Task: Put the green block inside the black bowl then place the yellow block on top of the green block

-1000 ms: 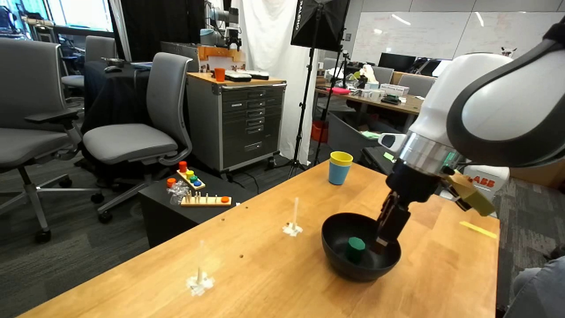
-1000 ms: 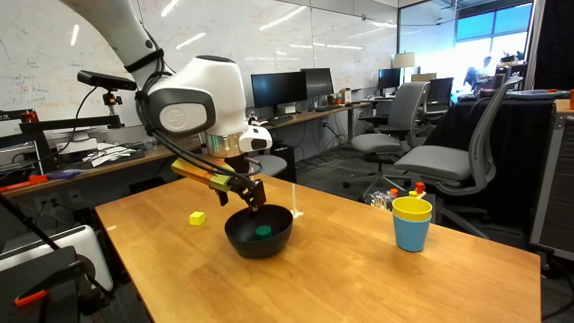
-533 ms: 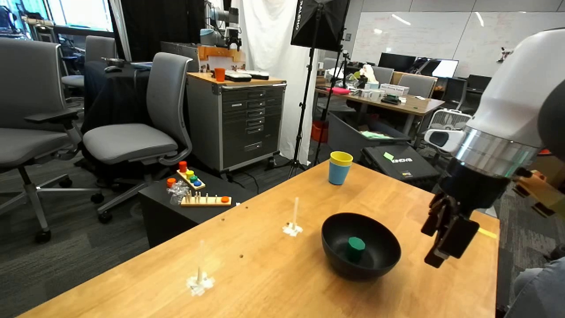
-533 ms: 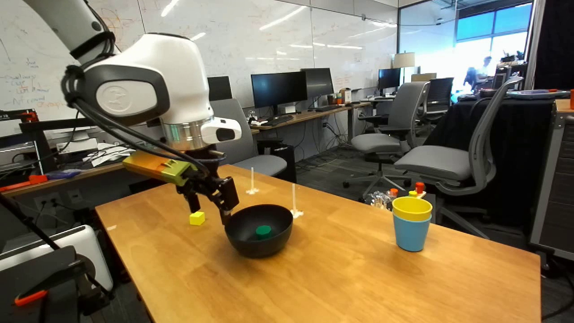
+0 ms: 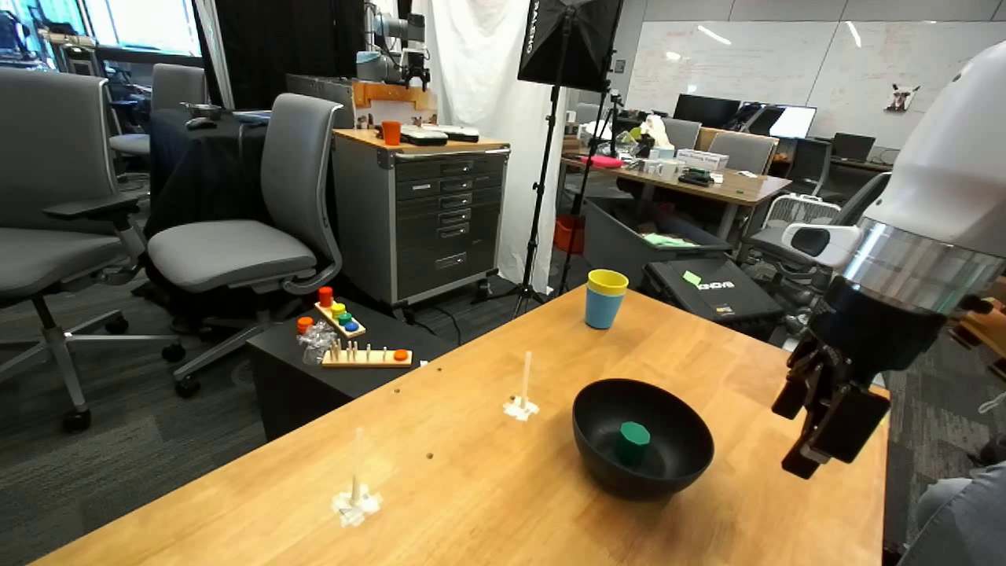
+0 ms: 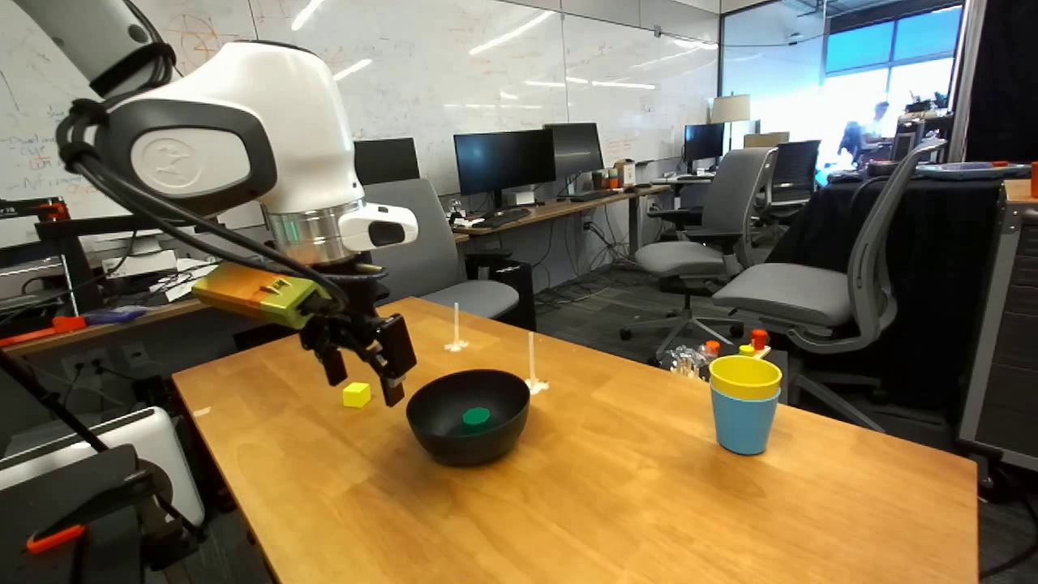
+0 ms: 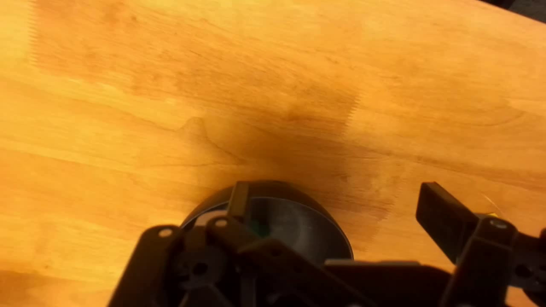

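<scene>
The green block (image 5: 633, 440) sits inside the black bowl (image 5: 644, 483). In an exterior view the green block (image 6: 477, 418) and bowl (image 6: 466, 452) also show. In the wrist view the bowl (image 7: 311, 230) is partly behind one finger, with a bit of the green block (image 7: 261, 229). The yellow block (image 6: 357, 395) lies on the table beside the bowl; a yellow sliver behind a finger in the wrist view may be it. My gripper (image 6: 364, 387) is open and empty, above the table between bowl and yellow block. It shows too in an exterior view (image 5: 794, 439) and the wrist view (image 7: 335, 189).
A yellow cup in a blue cup (image 5: 603, 306) stands on the wooden table (image 6: 616, 503), also seen in an exterior view (image 6: 744, 414). Two thin upright pegs, one here (image 5: 526, 381) and one here (image 5: 356, 479), are taped to the table near its edge.
My gripper has moved away from over the bowl, toward the yellow block's side. It stays open. The green block, bowl and yellow block have not moved.
</scene>
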Tool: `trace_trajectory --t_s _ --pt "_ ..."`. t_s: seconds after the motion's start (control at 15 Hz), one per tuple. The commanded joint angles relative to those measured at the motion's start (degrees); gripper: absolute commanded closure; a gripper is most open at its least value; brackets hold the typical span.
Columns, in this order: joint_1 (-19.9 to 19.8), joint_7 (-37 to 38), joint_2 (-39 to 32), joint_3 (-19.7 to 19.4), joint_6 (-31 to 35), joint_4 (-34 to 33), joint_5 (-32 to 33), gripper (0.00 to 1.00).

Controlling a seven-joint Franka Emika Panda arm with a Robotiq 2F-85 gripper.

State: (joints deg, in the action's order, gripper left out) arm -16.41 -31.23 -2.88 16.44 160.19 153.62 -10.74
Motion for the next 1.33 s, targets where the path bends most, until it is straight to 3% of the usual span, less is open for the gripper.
trace_trajectory --t_s 0.0,0.07,0.2,0.47,0.87,1.27 --pt "5.55 -2.39 -0.76 -5.54 -0.1 -0.69 -3.47 0.0" --pt "6.29 -5.31 -1.22 -5.85 -0.87 -1.19 -6.96 0.0" --pt "8.13 -5.48 -0.94 -6.56 -1.21 -1.27 -8.05 0.0" --pt "12.29 -2.95 -0.43 -6.2 -5.0 -2.76 -5.61 0.0" --pt "18.94 1.17 -3.62 -5.46 -9.66 -10.5 0.9 0.0" --pt "21.59 1.38 -12.29 -4.49 -9.79 -18.01 4.93 0.0"
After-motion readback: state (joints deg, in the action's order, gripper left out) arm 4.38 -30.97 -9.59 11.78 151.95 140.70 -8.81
